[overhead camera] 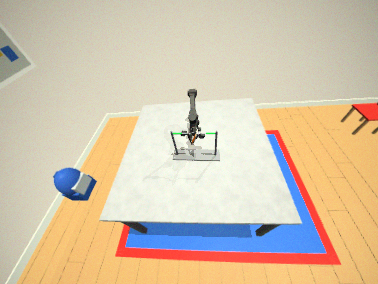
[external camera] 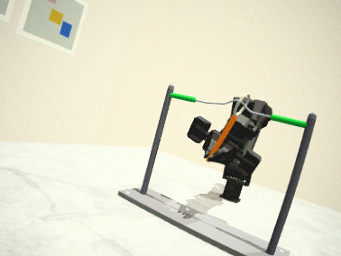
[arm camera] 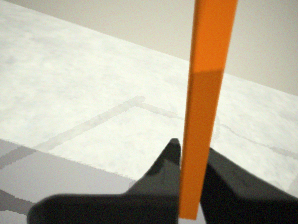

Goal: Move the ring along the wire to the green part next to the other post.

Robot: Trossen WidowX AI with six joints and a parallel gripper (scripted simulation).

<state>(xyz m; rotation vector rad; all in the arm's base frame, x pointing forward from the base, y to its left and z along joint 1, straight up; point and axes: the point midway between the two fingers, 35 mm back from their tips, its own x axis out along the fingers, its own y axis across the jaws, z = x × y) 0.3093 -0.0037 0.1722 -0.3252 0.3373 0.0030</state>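
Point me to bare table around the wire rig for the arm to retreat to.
Open table in front of the base plate, and wide strips left and right of both posts. Crowded between the posts: the end effector, shut on the orange handle, sits under the wire.

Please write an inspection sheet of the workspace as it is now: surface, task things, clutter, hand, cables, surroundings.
Surface: pale marbled table.
Job's things: grey base, two posts, green wire ends; orange handle tilted, ring partway along the grey wire.
Clutter: nothing seen.
Hand: hand shut on the handle.
Cables: nothing seen.
Surroundings: blue-red mat, blue object, red furniture, wall poster.
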